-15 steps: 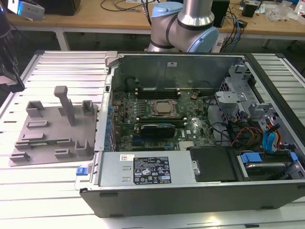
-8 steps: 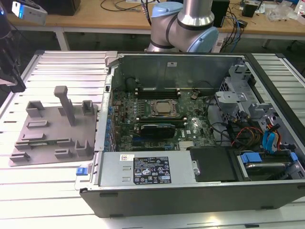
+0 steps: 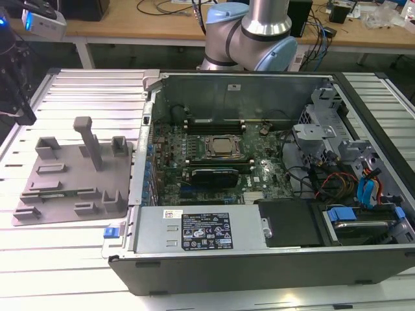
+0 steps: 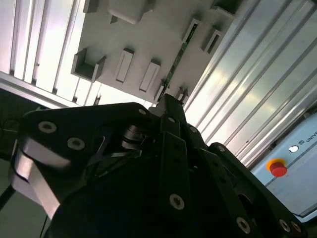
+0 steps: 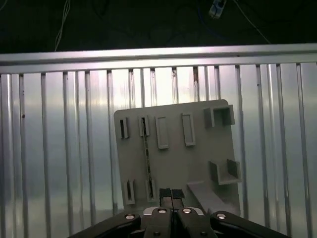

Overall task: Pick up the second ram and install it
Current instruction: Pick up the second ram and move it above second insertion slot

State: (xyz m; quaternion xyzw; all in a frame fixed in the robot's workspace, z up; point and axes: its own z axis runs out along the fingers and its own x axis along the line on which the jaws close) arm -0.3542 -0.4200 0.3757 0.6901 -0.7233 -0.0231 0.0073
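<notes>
In the exterior view, a grey plastic slotted fixture plate [image 3: 45, 194] lies on a ribbed metal table [image 3: 84, 91] at the exterior view's left. To its right lies an open black computer tower case [image 3: 272, 265] with its green motherboard [image 3: 259, 175] exposed, and a blue-and-silver robot arm [image 3: 259, 32] rises behind it. In both wrist views the second ram [image 5: 146, 153] [image 4: 178, 57], a long narrow green circuit-board stick, stands on edge in a slot of the plate. The black gripper [image 5: 172, 193] hangs above the plate, apart from the stick, its fingertips pressed together on nothing.
</notes>
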